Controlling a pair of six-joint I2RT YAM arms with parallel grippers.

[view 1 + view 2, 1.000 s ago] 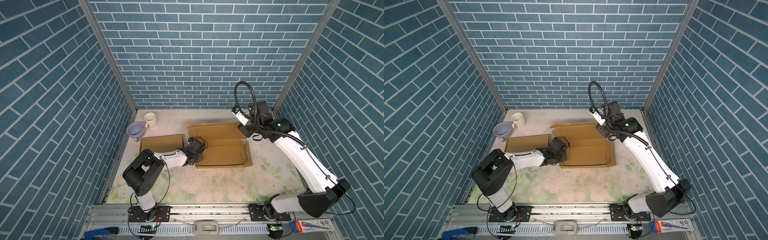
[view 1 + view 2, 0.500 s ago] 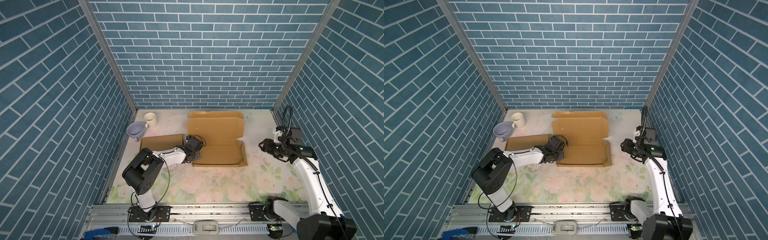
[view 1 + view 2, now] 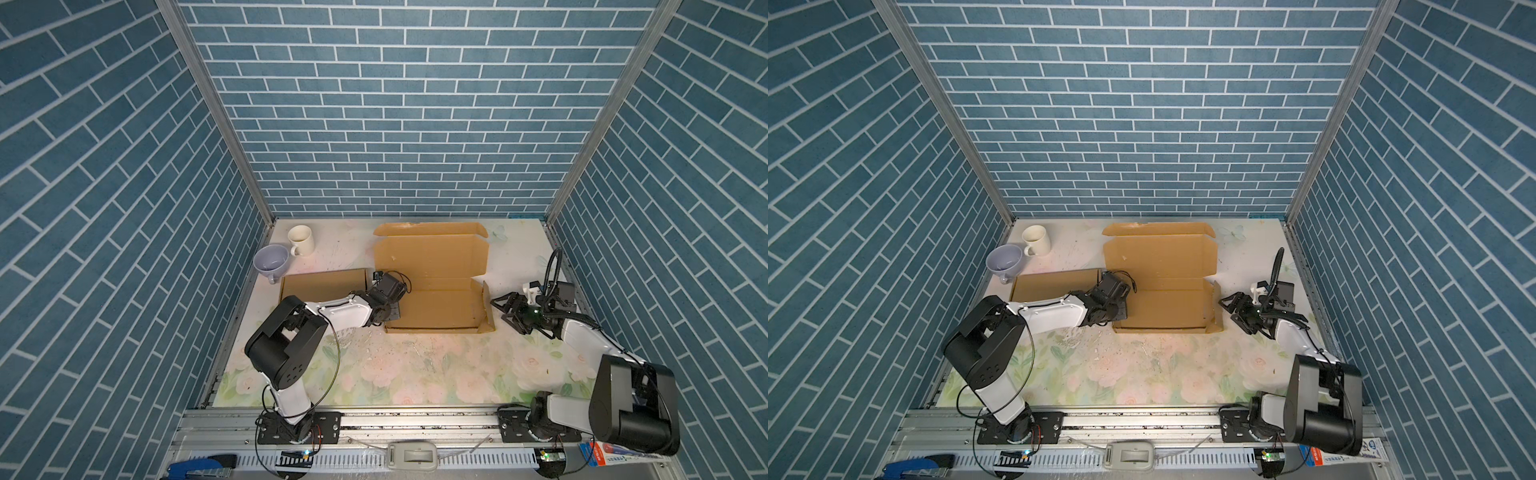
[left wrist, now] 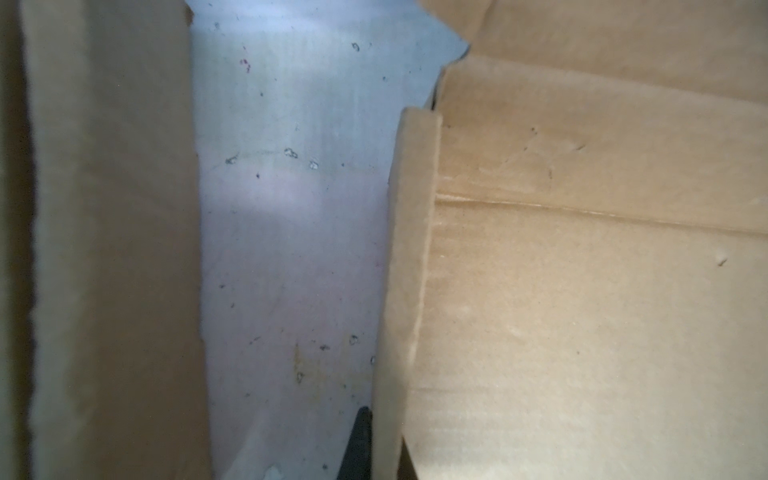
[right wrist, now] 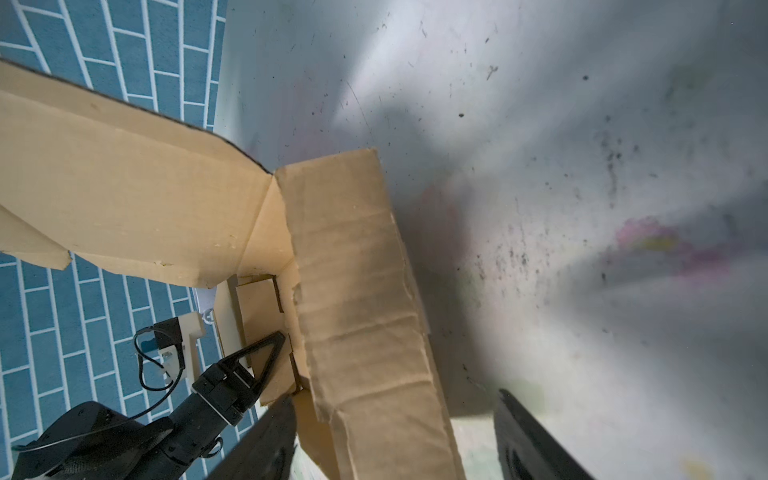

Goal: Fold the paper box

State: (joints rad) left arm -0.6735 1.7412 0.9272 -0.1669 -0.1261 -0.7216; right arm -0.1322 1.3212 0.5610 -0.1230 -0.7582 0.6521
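The brown paper box lies open mid-table in both top views, its lid flat toward the back wall. My left gripper sits low at the box's left side wall, shut on it; a dark finger shows on either side of the cardboard. My right gripper is open at the right end of the box. The upright right side flap stands between its spread fingers, apart from them. The left gripper also shows past the flap in the right wrist view.
A second cardboard box lies left of the box, under my left arm. A white mug and a lavender cup stand at the back left. The blue brick side walls stand close to both arms.
My right arm left the lid at the back, swung right and dropped to the box's right end, opening wider. The lid fell back flat. The left gripper kept its hold.
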